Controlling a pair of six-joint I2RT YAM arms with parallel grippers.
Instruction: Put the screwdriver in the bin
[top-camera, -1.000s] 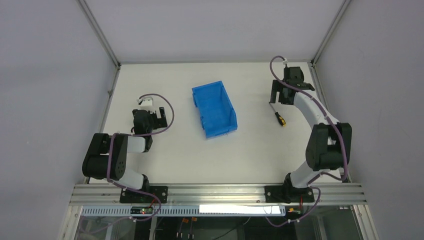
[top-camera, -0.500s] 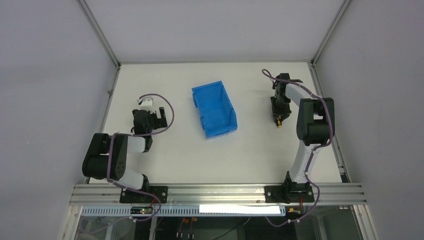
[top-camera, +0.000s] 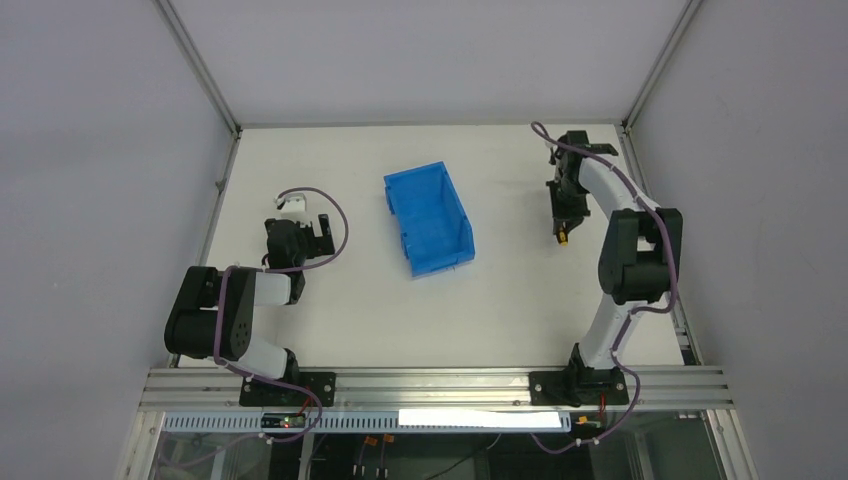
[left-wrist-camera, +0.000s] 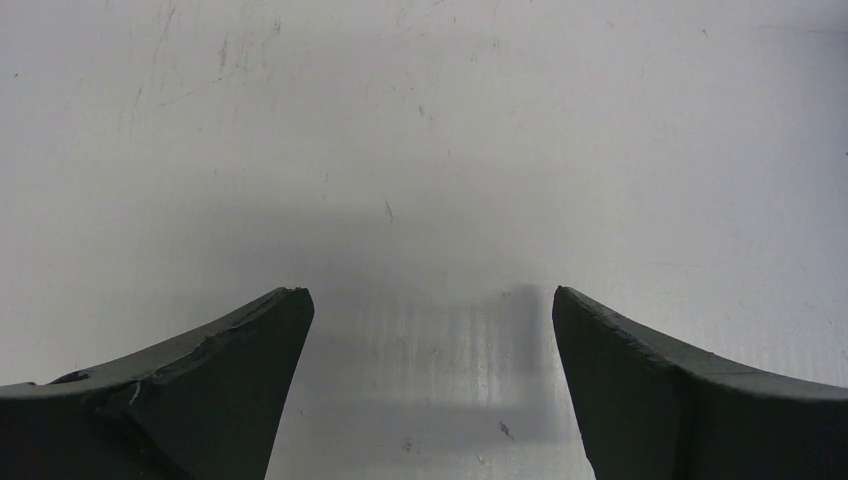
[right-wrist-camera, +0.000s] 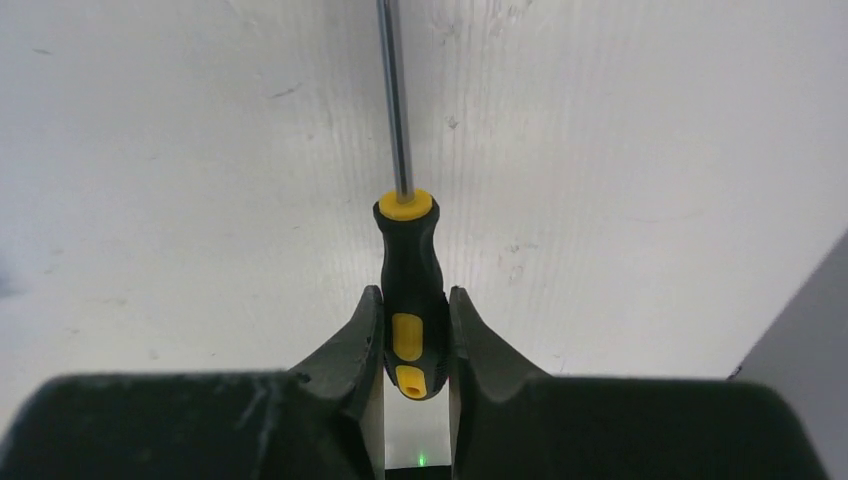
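1 screwdriver (right-wrist-camera: 408, 255) sitting clamped by handle in right tool (right-wrist-camera: 413, 300), well apart from bin (top-camera: 430, 215); left tool (left-wrist-camera: 430, 300) hanging wide open over tabletop (left-wrist-camera: 420, 120).

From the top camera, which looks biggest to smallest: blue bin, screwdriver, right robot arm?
Largest: white-and-black right robot arm.
Then bright blue rectangular plastic bin.
Smallest: black-and-yellow screwdriver, partly hidden by the right gripper.

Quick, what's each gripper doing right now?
Left gripper: open, holding nothing.
Right gripper: closed on the screwdriver, fingers on its handle.
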